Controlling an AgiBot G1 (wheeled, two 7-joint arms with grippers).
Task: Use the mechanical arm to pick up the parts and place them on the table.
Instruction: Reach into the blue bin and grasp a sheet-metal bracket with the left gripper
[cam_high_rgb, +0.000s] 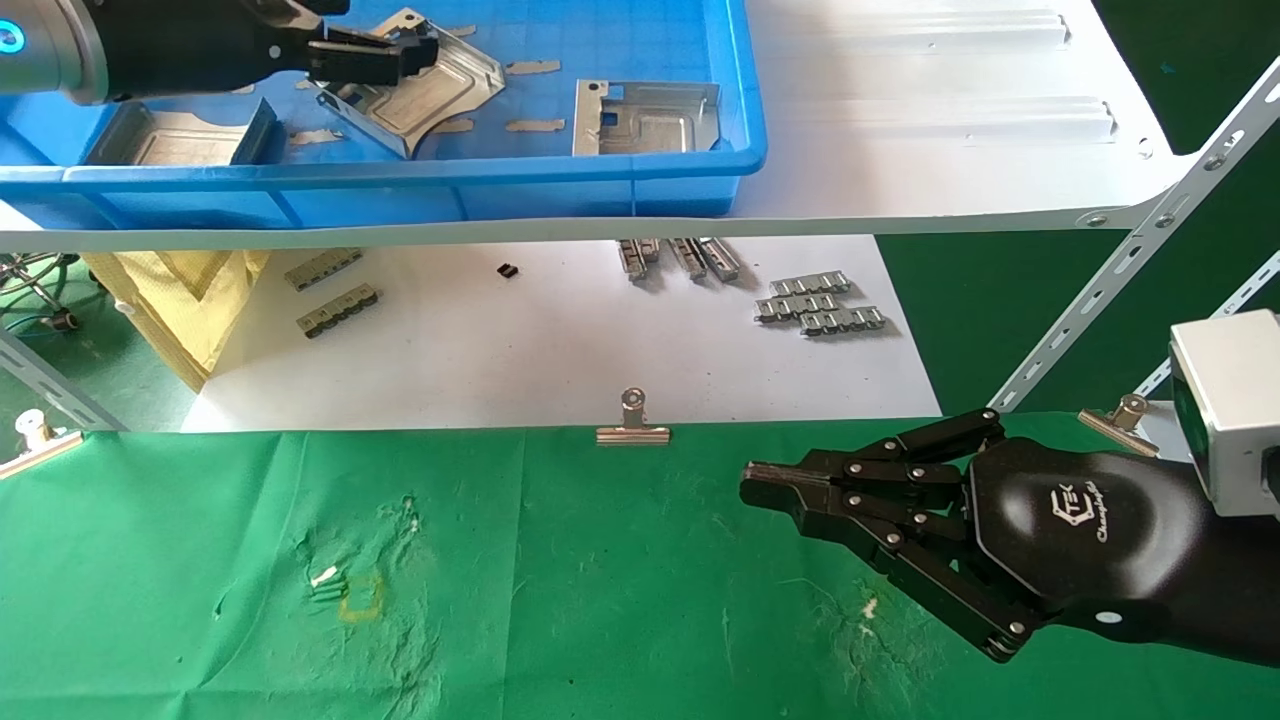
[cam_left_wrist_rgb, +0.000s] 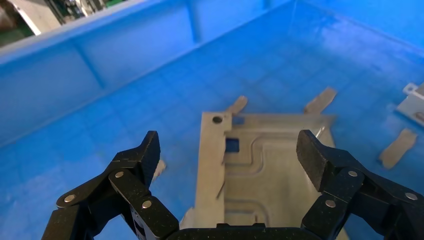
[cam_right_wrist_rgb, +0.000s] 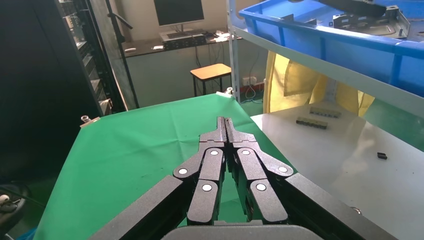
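Note:
My left gripper (cam_high_rgb: 422, 52) is open inside the blue tray (cam_high_rgb: 600, 170) on the shelf. It hovers over a silvery stamped part (cam_high_rgb: 440, 95). In the left wrist view the part (cam_left_wrist_rgb: 260, 170) lies between the spread fingers (cam_left_wrist_rgb: 145, 152) of the left gripper (cam_left_wrist_rgb: 230, 152), which do not touch it. Two more parts lie in the tray, one at the left (cam_high_rgb: 180, 138) and one at the right (cam_high_rgb: 645, 118). My right gripper (cam_high_rgb: 762, 490) is shut and empty, high over the green cloth table (cam_high_rgb: 500, 580); it also shows in the right wrist view (cam_right_wrist_rgb: 225, 125).
Small flat metal strips (cam_high_rgb: 533, 67) lie loose in the tray. The white shelf (cam_high_rgb: 950, 120) overhangs a white paper surface (cam_high_rgb: 560, 350) with ribbed grey strips (cam_high_rgb: 820, 303). Binder clips (cam_high_rgb: 632, 425) hold the cloth's far edge. A slanted shelf strut (cam_high_rgb: 1130, 250) stands at the right.

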